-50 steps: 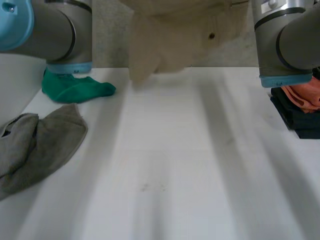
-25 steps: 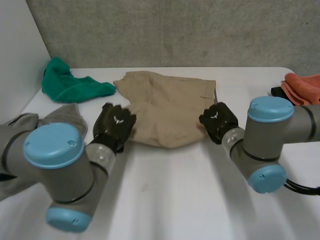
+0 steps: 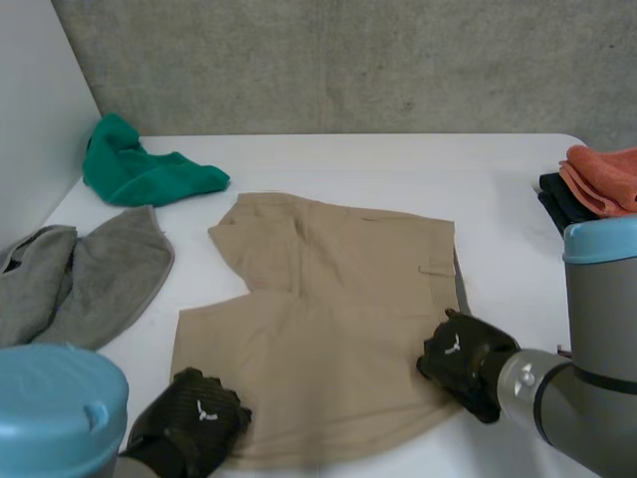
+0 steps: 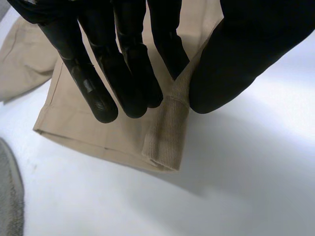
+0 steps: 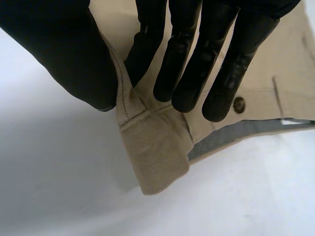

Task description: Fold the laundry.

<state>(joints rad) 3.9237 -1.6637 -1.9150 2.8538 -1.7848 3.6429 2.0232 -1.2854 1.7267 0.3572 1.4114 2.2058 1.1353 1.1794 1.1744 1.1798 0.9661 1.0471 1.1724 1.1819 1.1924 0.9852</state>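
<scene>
White table [image 3: 398, 169] before a grey wall [image 3: 348, 60], seen from the head camera. Beige shorts [image 3: 328, 319] lie spread flat at the table's middle, with 1 hand at each near corner.

Left hand [image 3: 194, 428]: at the near-left corner. The left wrist view shows its fingers [image 4: 130, 69] straight above the cloth and its thumb [image 4: 236, 64] beneath, so the ribbed corner [image 4: 167, 132] is pinched between them.

Right hand [image 3: 460, 360]: at the near-right corner. The right wrist view shows the same clamp, thumb [image 5: 64, 54] against fingers [image 5: 182, 64] on a stitched band, with a button [image 5: 239, 104] just beside the fingertips.

Both arms reach low over the table's near side, palms down, the hands well apart across the garment's width.

Step in hand, as judged: the shorts look laid out and the first fold is not yet made. The next move probably calls for lifting both pinched corners together, keeping the edge taut, and carrying it over to the far edge. An uneven lift could skew the fold.

Other laundry: a green cloth [image 3: 139, 174] and a grey cloth [image 3: 90, 279] at the left side; an orange stack [image 3: 602, 174] on dark cloth [image 3: 562, 199] at the right.
</scene>
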